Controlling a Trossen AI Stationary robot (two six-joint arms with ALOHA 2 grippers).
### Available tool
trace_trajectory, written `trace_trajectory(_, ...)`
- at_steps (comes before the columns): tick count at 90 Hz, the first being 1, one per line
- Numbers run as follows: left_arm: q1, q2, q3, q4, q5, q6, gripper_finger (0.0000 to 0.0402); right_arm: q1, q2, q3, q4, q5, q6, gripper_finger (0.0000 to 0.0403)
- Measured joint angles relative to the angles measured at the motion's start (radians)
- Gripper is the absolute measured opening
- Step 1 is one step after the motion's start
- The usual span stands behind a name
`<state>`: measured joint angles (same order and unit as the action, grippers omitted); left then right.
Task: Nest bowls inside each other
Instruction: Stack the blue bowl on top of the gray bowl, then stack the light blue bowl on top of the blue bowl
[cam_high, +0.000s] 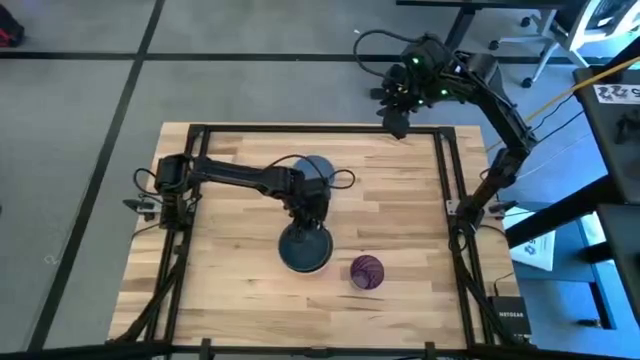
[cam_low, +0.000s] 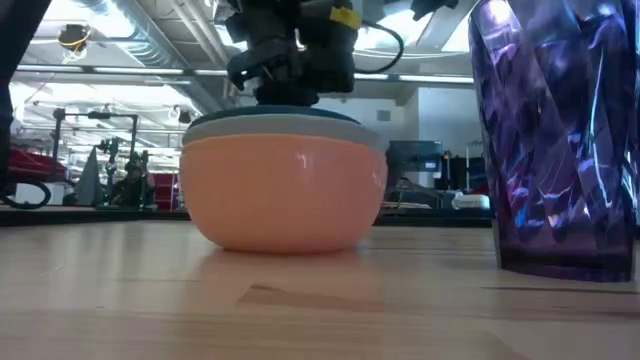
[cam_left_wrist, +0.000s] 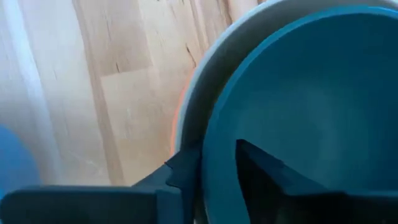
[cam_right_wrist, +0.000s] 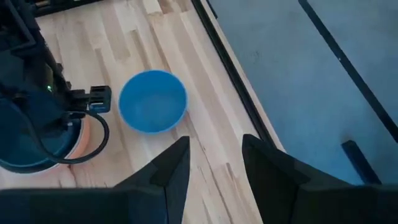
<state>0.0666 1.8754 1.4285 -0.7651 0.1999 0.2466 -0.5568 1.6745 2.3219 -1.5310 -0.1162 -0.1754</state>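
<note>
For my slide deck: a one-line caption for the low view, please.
Left gripper lowers a dark teal bowl into the stacked bowls, beside a purple tumbler.

A dark gripper (cam_low: 290, 75) is hanging over stacked bowls (cam_low: 285, 185) on a wooden table (cam_low: 200, 300). A purple cup (cam_low: 560, 140) is standing close on the right.

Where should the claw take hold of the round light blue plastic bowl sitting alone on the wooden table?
Probably the rim of the round light blue plastic bowl, from above, one finger inside and one outside: it sits upright, mouth open, with a thin wall.
</note>
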Motion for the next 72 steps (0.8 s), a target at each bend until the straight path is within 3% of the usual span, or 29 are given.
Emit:
trace_trajectory(35, 0.018, -0.108, 0.061, -0.051, -0.093, -0.007, 0.0114, 0.000, 0.000, 0.000, -0.006, 0.000, -0.010, 0.0134)
trace_trajectory(47, 0.019, -0.172, 0.055, -0.151, -0.127, -0.019, 0.0114, 0.000, 0.000, -0.005, -0.016, 0.000, -0.010, 0.0134)
trace_trajectory(59, 0.052, -0.262, -0.010, -0.177, -0.132, -0.025, 0.0114, 0.000, 0.000, -0.058, -0.017, 0.000, -0.008, 0.0134)
trace_trajectory(72, 0.111, -0.427, -0.169, -0.133, -0.135, -0.067, 0.0114, 0.000, 0.000, -0.180, 0.012, -0.067, 0.012, 0.0134)
